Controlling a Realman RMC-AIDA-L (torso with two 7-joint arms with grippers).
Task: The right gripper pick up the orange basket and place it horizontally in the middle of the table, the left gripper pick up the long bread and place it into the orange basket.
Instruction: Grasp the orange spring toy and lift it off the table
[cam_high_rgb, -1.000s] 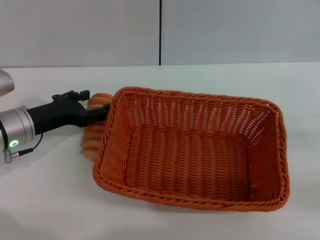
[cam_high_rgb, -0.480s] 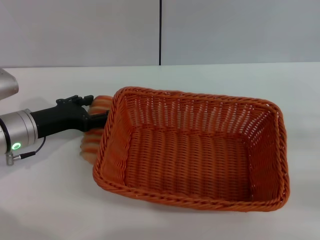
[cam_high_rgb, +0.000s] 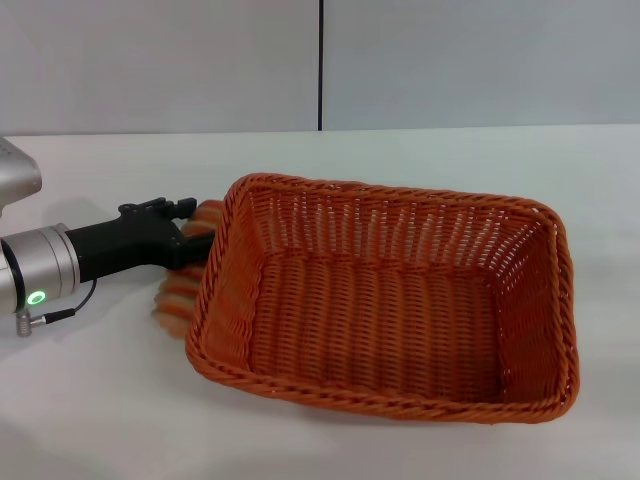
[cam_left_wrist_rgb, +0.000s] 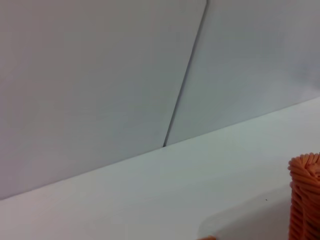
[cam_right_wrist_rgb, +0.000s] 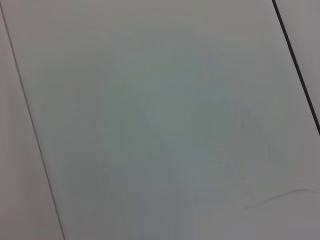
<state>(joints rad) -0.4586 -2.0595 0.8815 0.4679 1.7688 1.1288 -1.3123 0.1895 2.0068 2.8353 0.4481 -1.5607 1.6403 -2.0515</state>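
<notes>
The orange basket (cam_high_rgb: 384, 318) lies flat and empty on the white table (cam_high_rgb: 95, 405) in the head view, its long side running left to right. One corner of its rim (cam_left_wrist_rgb: 305, 197) shows in the left wrist view. The long bread (cam_high_rgb: 176, 292), ridged orange and cream, sits just outside the basket's left rim and is partly hidden by it. My left gripper (cam_high_rgb: 200, 238), black on a silver wrist with a green light, reaches in from the left and is shut on the bread's far end. The right gripper is out of view.
Bare white tabletop (cam_high_rgb: 430, 150) stretches behind and in front of the basket. A grey panelled wall (cam_high_rgb: 200, 60) stands behind the table. The right wrist view shows only a grey panelled surface (cam_right_wrist_rgb: 160, 120).
My left arm has slid right toward the basket and lower in the picture. The bread's near end has shifted down and left with it. The basket has not moved.
</notes>
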